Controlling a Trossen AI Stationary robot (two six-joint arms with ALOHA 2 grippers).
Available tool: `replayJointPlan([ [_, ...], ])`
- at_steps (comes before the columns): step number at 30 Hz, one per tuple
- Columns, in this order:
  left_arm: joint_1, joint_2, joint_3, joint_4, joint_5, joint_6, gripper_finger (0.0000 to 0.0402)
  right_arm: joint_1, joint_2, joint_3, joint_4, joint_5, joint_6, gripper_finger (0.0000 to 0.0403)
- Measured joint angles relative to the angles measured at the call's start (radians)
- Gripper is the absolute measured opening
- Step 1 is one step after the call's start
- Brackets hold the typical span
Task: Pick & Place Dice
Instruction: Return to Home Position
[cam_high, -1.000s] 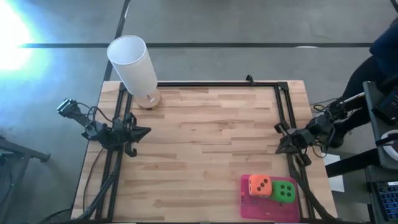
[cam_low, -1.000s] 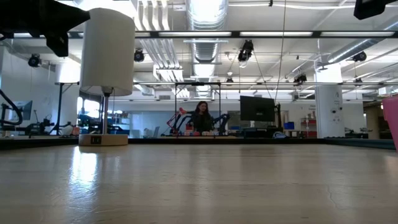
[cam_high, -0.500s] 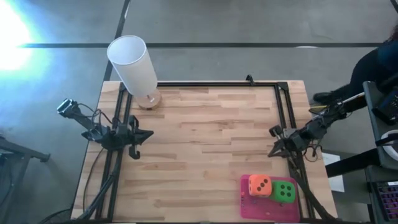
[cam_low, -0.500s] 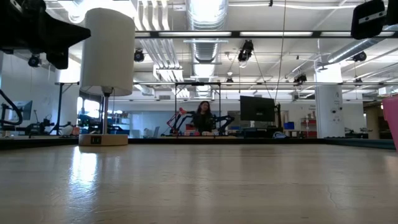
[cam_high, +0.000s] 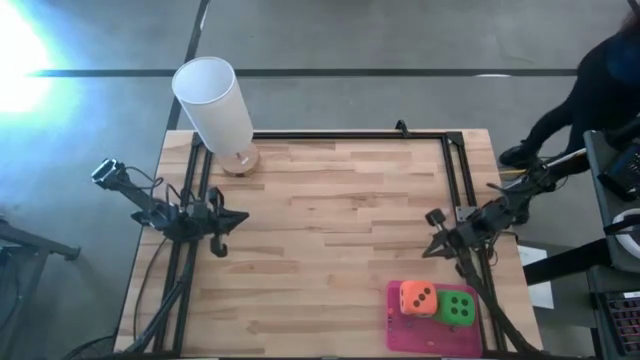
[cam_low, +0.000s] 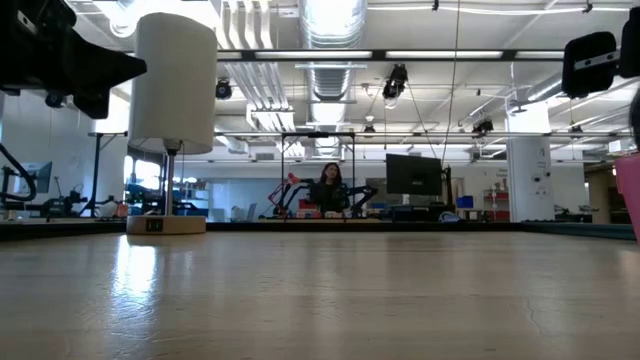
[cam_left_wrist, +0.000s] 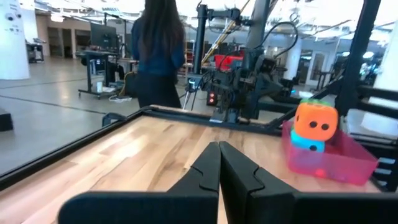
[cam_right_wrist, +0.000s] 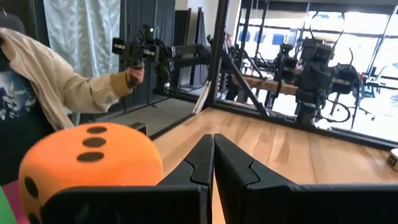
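- Clearly, the dice are already in the pink bin (cam_high: 400, 330), which sits at the corner of the tabletop on the right arm's side, diagonally opposite the white cylinder (cam_high: 213, 100).
- The orange die (cam_high: 417, 298) rests on top of the teal die (cam_left_wrist: 308, 144), and one green die (cam_high: 458, 307) lies just beside them. I cannot see a fourth die.
- The left gripper (cam_high: 232, 216) hangs over the left edge and the right gripper (cam_high: 432, 222) over the right edge, near the bin. Both jaws are pressed together and hold nothing.
- The step in hand seems to be parking both arms at rest.
- To do it well, the right arm should rise first and then swing away from the bin, so that it does not knock the stacked orange die.
- A person (cam_left_wrist: 157, 59) stands beyond the right edge, so a slow, smooth move is wise.
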Motion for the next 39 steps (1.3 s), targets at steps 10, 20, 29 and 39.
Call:
replayJointPlan([
  [10,0.000,0.000,0.000,-0.053,-0.012,-0.004,0.0006,0.000,0.008,-0.011,-0.004,0.021,0.012,0.0008],
  [20,0.000,0.000,-0.001,-0.106,-0.012,-0.007,0.0006,0.000,0.009,-0.010,-0.003,0.029,0.033,0.0008],
  [29,0.000,0.000,-0.001,-0.201,-0.012,-0.007,0.0006,0.000,0.009,-0.010,-0.003,0.026,0.086,0.0008],
  [39,0.000,0.001,-0.001,-0.225,-0.012,-0.007,0.0007,0.000,0.008,-0.010,-0.004,0.024,0.045,0.0008],
])
